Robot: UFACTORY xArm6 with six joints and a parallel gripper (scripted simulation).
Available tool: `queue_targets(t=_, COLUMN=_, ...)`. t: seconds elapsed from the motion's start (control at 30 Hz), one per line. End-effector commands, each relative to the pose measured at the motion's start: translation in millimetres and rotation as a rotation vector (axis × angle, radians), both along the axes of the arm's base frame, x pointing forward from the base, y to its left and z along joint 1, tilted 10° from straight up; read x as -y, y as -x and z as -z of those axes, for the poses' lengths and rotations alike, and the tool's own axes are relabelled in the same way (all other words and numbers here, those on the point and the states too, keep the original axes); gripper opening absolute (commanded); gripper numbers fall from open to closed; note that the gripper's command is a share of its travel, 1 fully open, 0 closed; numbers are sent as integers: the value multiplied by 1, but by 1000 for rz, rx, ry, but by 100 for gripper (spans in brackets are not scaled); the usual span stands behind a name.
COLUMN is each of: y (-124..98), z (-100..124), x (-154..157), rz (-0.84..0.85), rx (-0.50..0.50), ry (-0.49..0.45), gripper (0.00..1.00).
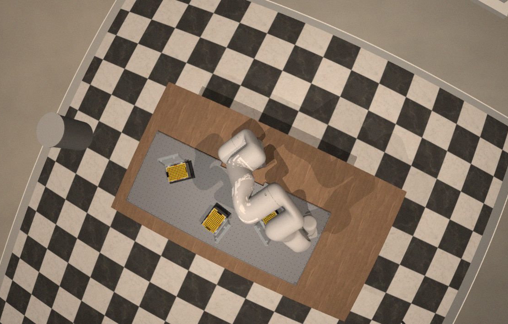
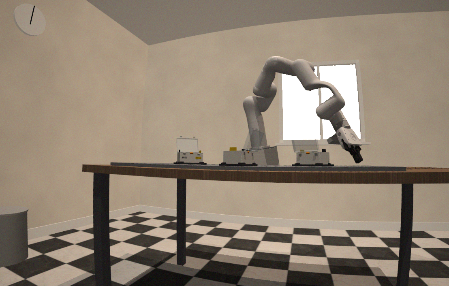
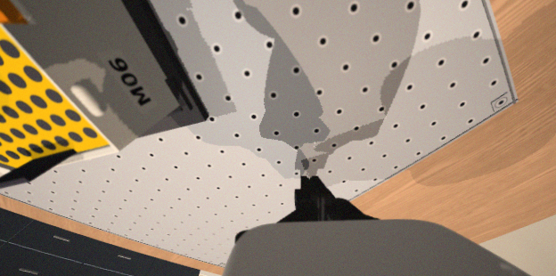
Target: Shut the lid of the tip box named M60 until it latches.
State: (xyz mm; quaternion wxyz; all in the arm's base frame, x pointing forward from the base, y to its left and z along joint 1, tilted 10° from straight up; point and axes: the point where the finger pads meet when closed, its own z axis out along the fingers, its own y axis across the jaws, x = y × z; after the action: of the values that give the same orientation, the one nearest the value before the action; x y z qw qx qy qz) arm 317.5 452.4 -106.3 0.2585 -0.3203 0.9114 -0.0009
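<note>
The gripper (image 3: 312, 185) hangs low over the perforated mat (image 3: 365, 78), fingers pressed together on nothing. Just beyond it sits a tip box (image 3: 111, 74) with yellow rack exposed, its wall reading M06. Which box is M60 is probably unreadable: the stickers on the farther boxes (image 2: 189, 155) are too small.

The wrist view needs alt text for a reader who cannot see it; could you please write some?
The shut, empty end effector points down at a grey perforated plate near its corner. At upper left is an open tip box with a yellow tip rack and a sticker reading M06. The wooden table shows at right.
</note>
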Motion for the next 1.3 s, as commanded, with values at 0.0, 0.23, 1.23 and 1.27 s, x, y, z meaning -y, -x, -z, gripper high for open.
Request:
queue_targets(t=0.0, y=-1, z=-2, x=-2, rz=0, rx=2, ry=-3, gripper=0)
queue_targets(t=0.23, y=-1, z=-2, x=-2, rz=0, rx=2, ry=-3, gripper=0)
queue_targets(t=1.23, y=4, z=-56, x=-10, rz=0, rx=2, ry=-4, gripper=0)
queue_targets(t=1.27, y=4, z=-61, x=-10, rz=0, rx=2, ry=-4, gripper=0)
